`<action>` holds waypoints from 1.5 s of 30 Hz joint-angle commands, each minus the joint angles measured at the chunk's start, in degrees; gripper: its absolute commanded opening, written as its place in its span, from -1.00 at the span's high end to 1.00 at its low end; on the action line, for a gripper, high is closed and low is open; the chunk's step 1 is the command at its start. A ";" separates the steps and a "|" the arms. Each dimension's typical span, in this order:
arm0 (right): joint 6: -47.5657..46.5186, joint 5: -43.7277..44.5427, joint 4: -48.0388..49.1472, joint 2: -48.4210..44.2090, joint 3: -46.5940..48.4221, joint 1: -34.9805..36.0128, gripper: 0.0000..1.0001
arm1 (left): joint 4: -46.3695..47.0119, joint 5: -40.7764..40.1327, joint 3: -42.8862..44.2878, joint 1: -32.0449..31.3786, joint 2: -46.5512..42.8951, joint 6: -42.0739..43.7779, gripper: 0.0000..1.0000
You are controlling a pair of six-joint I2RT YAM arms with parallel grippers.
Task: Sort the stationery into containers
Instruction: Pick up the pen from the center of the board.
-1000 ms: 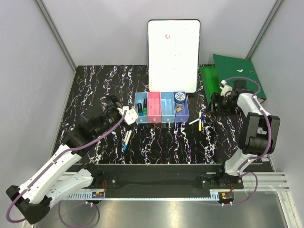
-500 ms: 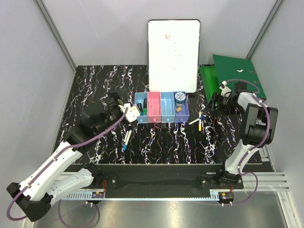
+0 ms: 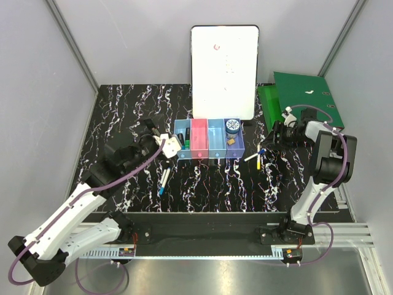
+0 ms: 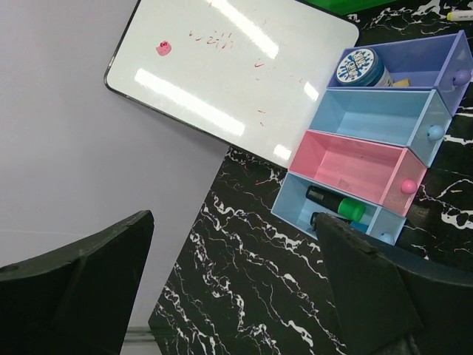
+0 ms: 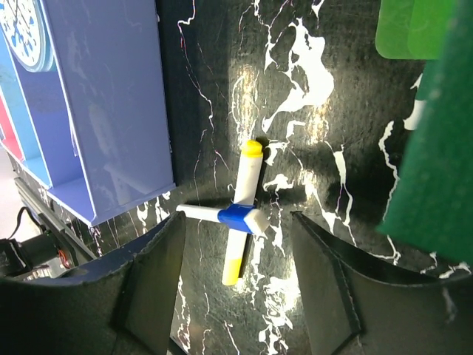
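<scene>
Row of four joined translucent plastic bins (image 3: pixel 216 152) sits mid-table on black white-veined table (image 3: pixel 123 117), just in front of tall white board (image 3: pixel 224 67). Order L to R: lt blue, pink, lt blue, purple-blue. Green-black marker (image 4: pixel 338 204) lies in leftmost lt-blue bin (image 4: pixel 292 201), pink bin (image 4: pixel 347 166) next to it. Round blue lidded jar (image 4: pixel 360 68) stands at back of purple-blue bin (image 4: pixel 421 55), w/ tiny tan block (image 3: pixel 231 141) in front of it in same bin. Two slim white pens (image 3: pixel 164 177), blue and black ends, lie on table near L-front of the row. R of the row, yellow-ended white pen (image 5: pixel 247 177) and blue-capped white pen (image 5: pixel 238 217) lie crossed on table, touching, near purple-blue bin's corner. L gripper (image 4: pixel 233 237) hovers beside leftmost bin, jaws spread wide, gripping nothing. R gripper (image 5: pixel 236 222) points at crossed pens, jaws partway apart, not gripping. Cannot tell if it touches them. Green binder (image 3: pixel 301 98) lies behind R gripper.
</scene>
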 commanded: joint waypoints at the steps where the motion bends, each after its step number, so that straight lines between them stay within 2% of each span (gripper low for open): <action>1: 0.53 -1.63 2.41 1.86 -0.90 0.18 -0.32 | 1.30 0.89 3.28 -0.39 0.24 0.48 -0.98; 18: 0.18 -2.42 3.91 3.18 -1.78 0.18 -0.31 | 1.82 0.98 3.37 -0.74 0.94 0.30 -0.98; 26: 0.62 -3.82 4.53 3.80 -2.30 0.18 -0.18 | 2.00 0.89 3.11 -0.74 0.68 0.39 -0.98; 34: -0.35 -3.65 4.70 3.27 -4.32 0.18 -0.19 | 2.35 1.33 3.28 -0.74 0.94 0.48 -0.98; 45: -0.70 -4.26 4.44 2.13 -5.82 0.27 -0.08 | 2.35 1.59 3.37 -0.74 1.03 1.10 -0.98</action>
